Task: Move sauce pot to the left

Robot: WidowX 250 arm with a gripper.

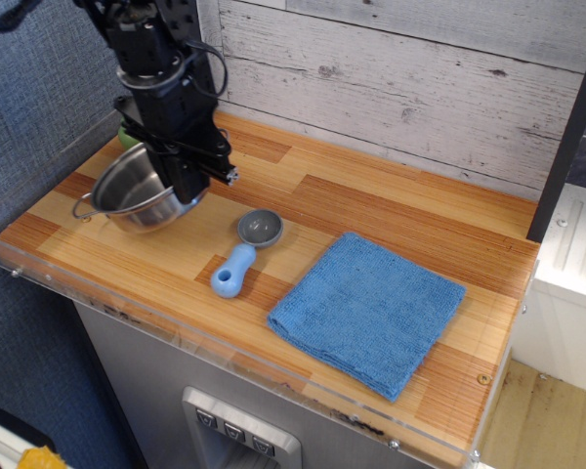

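The sauce pot [127, 195] is a shiny steel pot with a thin wire loop handle showing on its left. It sits tilted at the left end of the wooden counter [371, 210]. My gripper [188, 188] is black and comes down from above onto the pot's right rim, shut on it. The fingertips are partly hidden by the pot's rim. Whether the pot's base touches the wood I cannot tell.
A green object [127, 135] peeks out behind the arm at the back left. A grey-and-blue scoop [242, 252] lies right of the pot. A blue cloth [367, 311] lies further right. A clear plastic lip [176, 337] edges the counter's front.
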